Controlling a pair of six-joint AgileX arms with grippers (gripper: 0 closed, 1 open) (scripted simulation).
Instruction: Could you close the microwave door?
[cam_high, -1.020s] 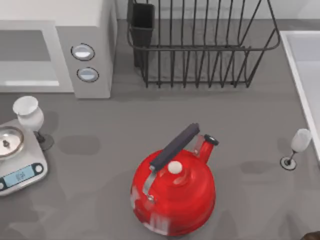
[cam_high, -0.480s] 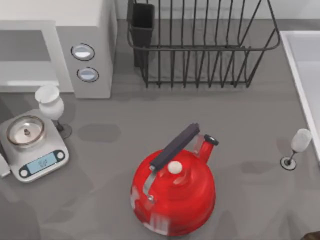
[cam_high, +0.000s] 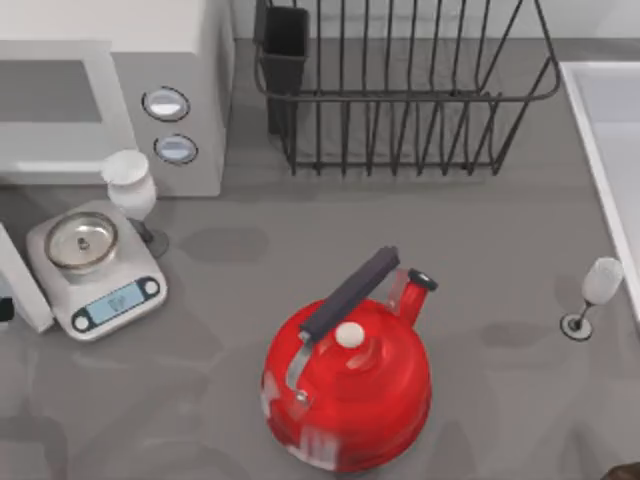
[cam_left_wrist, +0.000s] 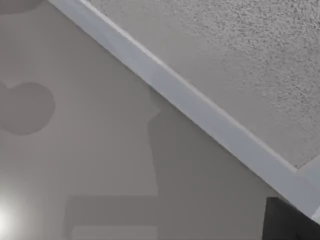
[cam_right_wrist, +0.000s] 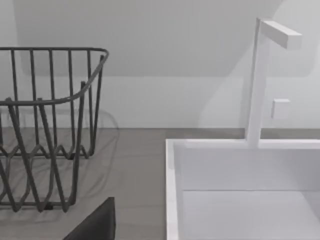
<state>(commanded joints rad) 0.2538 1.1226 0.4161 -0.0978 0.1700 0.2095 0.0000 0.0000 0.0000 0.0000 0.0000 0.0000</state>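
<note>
A: Where is the microwave (cam_high: 150, 90)?

B: At the back left of the table. You can see the microwave door (cam_high: 25, 290) swung out toward the front, its thin white edge at the far left, beside the scale (cam_high: 95, 270).

A: Which arm is nearer?

B: Your left arm. In its wrist view the door's white frame runs slantwise, very close. Push it back toward the microwave.

A: Are the grippers open?

B: You cannot tell for either one.
</note>
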